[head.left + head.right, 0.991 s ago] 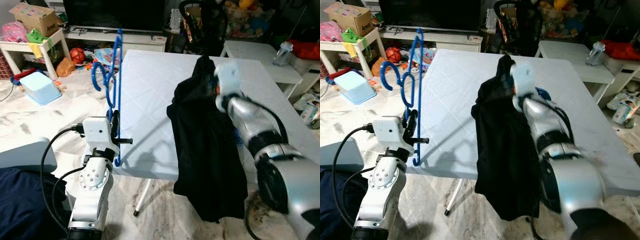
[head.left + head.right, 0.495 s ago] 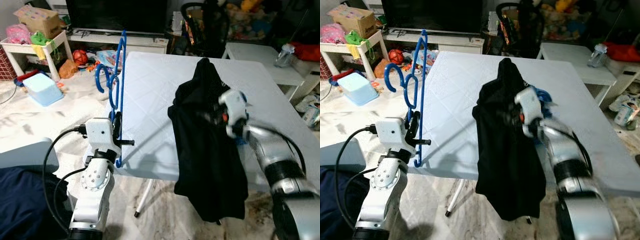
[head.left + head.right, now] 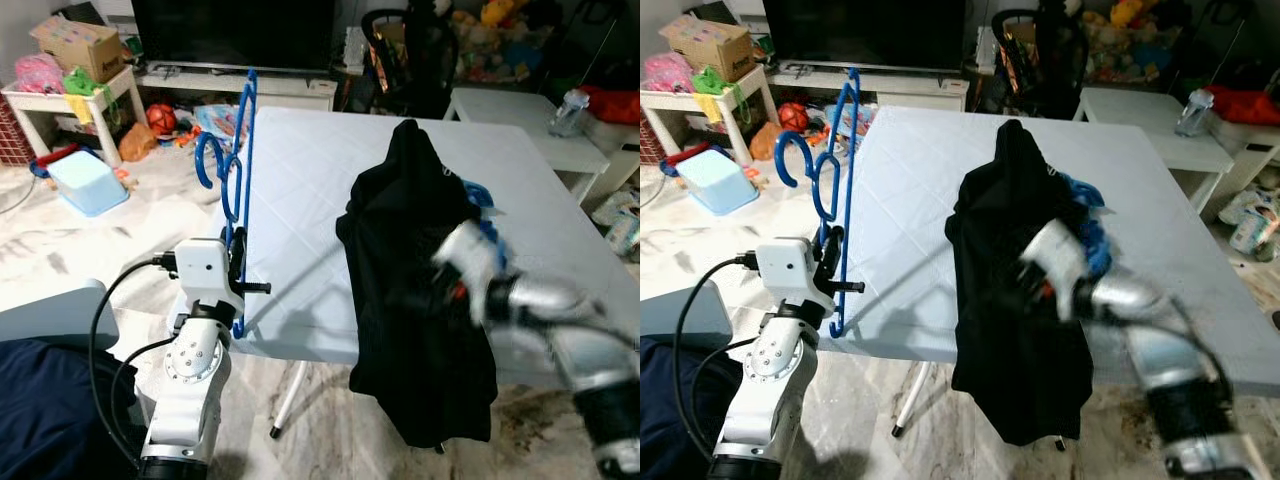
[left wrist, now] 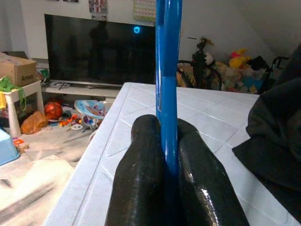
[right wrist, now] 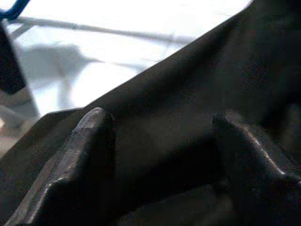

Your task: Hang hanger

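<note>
My left arm (image 3: 190, 400) is white, built of rounded segments, with a round joint cap ringed by small screws, a white boxy wrist block (image 3: 203, 272) on top, and a black cable (image 3: 105, 330) looping out from that block down past the arm. My left gripper (image 4: 162, 160) ends in two thick, glossy black fingers (image 4: 138, 179) with rounded tips. My right arm (image 3: 560, 320) is blurred, but I make out silver shells, a black joint band, a white wrist block with a spot of red, and dark matte fingers (image 5: 84, 141).
</note>
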`<state>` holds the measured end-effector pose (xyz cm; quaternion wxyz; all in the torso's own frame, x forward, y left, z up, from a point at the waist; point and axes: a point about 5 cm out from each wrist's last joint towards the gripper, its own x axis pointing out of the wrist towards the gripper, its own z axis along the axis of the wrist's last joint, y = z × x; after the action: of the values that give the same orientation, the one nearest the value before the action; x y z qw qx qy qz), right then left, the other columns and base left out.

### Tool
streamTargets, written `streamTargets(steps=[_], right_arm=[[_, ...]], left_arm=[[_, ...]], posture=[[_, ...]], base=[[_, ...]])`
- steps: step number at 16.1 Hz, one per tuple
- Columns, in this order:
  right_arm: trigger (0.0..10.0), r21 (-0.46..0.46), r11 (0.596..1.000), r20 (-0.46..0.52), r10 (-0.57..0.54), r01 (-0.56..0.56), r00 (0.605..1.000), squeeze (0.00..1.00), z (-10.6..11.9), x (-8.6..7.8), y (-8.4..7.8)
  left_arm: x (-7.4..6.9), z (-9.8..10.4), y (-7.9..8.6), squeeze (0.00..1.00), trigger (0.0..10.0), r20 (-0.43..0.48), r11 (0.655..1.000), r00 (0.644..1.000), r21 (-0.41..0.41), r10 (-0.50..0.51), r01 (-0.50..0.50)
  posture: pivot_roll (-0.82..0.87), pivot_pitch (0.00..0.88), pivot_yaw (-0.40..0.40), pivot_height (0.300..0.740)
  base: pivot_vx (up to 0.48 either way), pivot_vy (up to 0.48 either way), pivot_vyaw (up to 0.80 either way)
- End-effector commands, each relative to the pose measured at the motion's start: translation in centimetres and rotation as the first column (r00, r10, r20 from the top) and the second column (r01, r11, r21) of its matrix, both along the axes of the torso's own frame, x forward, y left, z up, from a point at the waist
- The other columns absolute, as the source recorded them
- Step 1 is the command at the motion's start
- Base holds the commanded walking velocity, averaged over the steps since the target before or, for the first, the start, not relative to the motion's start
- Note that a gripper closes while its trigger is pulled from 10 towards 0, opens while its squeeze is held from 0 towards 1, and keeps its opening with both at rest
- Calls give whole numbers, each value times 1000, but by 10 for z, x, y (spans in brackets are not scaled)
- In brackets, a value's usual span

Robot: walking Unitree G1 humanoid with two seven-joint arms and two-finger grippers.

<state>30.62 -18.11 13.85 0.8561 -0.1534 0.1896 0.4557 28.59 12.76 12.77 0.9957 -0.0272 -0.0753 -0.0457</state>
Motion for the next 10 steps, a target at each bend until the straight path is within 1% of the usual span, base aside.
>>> streamTargets(steps=[1, 3, 4, 5, 6, 7, 9, 10], right_arm=[[10000, -27, 1000, 28, 13, -12, 1000, 1000, 8, -1, 0], [10000, -76, 996, -1, 38, -38, 999, 1000, 1, -9, 3], [10000, -123, 992, 8, 1, 0, 1000, 1000, -7, -9, 7], [10000, -153, 988, 0, -11, 11, 1000, 1000, -14, -11, 12], [10000, -152, 988, -13, -9, 7, 1000, 553, -19, -13, 16], [10000, -146, 989, -26, -31, 27, 999, 0, -25, -15, 22], [10000, -149, 981, -21, -127, 123, 992, 0, -36, -11, 28], [10000, -150, 964, -11, -225, 221, 974, 0, -45, -6, 26]], left_arm=[[-6, -28, 0, 0, 10000, -134, 1000, 991, 8, -6, 7], [-6, -28, 1, 0, 10000, -136, 1000, 991, 10, -9, 10], [-5, -28, 1, 0, 10000, -137, 1000, 991, 12, -10, 11], [-5, -28, 1, 0, 10000, -137, 1000, 991, 11, -9, 11], [-5, -28, 1, 0, 10000, -136, 1000, 991, 11, -10, 11], [-5, -28, 0, 0, 10000, -136, 1000, 991, 10, -12, 13], [-5, -28, 0, 0, 10000, -138, 1000, 990, 10, -14, 16], [-5, -28, 0, 0, 10000, -139, 1000, 990, 11, -15, 17]], posture=[[-98, 0, -63, 740], [-96, 0, -62, 740], [-98, 0, -61, 740], [-98, 0, -61, 740], [-98, 0, -61, 740], [-94, 0, -61, 740], [-94, 0, -60, 740], [-94, 0, -60, 740]], base=[[0, 0, 0], [0, 0, 0], [0, 0, 0], [0, 0, 0], [0, 0, 0], [0, 0, 0], [0, 0, 0], [0, 0, 0]])
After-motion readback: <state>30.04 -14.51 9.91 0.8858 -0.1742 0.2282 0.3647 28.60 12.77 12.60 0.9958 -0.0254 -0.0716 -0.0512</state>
